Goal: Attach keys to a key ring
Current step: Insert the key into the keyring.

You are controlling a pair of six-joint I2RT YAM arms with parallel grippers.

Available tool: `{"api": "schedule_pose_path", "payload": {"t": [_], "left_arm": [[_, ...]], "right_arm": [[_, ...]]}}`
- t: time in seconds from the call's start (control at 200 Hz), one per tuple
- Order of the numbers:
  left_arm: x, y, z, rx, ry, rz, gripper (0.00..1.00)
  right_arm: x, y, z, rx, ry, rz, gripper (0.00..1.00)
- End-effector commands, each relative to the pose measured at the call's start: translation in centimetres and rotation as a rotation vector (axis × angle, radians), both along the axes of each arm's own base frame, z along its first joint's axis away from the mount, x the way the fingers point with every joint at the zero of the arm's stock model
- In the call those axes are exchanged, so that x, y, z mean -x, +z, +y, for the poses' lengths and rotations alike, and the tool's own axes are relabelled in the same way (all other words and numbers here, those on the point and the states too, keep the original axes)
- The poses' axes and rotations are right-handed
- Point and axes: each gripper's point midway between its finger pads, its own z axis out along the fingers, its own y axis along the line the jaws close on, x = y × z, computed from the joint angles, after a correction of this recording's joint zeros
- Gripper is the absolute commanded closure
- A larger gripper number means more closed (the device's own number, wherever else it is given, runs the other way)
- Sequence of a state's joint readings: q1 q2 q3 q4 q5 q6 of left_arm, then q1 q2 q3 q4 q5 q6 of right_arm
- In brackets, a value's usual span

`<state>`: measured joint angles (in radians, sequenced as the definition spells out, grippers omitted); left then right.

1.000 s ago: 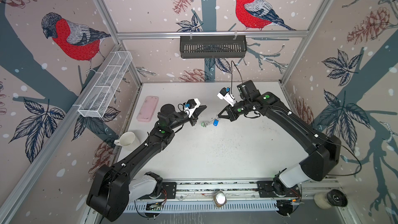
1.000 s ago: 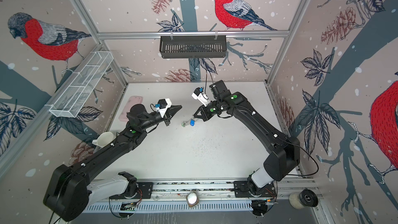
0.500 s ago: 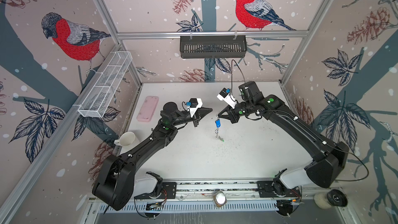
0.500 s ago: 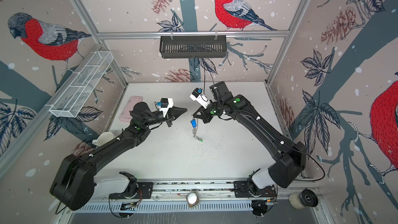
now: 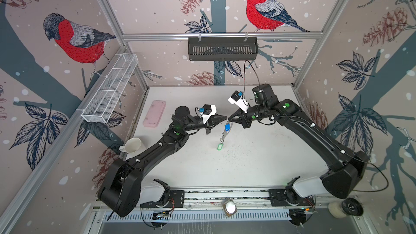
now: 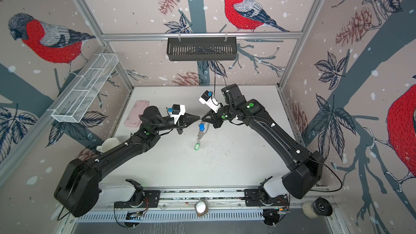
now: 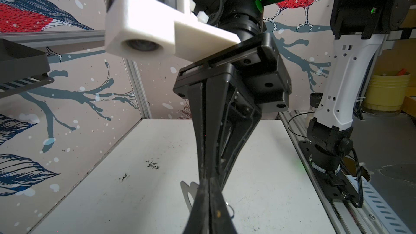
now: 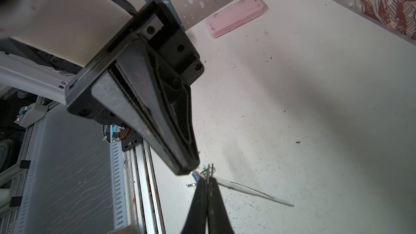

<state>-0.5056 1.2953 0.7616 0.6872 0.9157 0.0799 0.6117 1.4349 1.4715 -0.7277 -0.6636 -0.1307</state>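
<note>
Key ring (image 7: 184, 187) at right gripper (image 5: 229, 119) tips (keys (image 5: 223, 134) below)

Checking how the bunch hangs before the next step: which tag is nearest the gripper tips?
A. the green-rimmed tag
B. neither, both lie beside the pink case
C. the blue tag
C: in both top views the blue tag sits right by the right gripper, while the green-rimmed tag dangles at the far end.

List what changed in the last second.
The key ring and keys, already held in the air by the right gripper, swung down; they now hang from it, green tag lowest. The left gripper moved in, tip to tip. The case and cup stayed.
</note>
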Motion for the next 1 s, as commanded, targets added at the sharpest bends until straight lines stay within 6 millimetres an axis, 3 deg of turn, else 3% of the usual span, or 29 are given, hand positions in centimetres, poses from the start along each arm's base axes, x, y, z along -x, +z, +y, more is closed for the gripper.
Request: {"api": "schedule_pose_path", "payload": {"t": [0.0,0.82,0.996], "left_arm": [[0.1,0.3,-0.1,0.003,-0.009,-0.025,0.89],[0.9,0.3,-0.8,-0.017,-0.1,-0.002,0.82],[1.1,0.4,-1.0,-0.031,-0.132,0.004,0.84]], "right_arm": [[0.2,1.5,0.3,-0.054,0.027,-0.032,1.0],[1.2,2.6,0.0,-0.123,0.065,-0.063,1.0],[1.4,2.6,0.1,-0.13,0.072,-0.069,1.0]]}}
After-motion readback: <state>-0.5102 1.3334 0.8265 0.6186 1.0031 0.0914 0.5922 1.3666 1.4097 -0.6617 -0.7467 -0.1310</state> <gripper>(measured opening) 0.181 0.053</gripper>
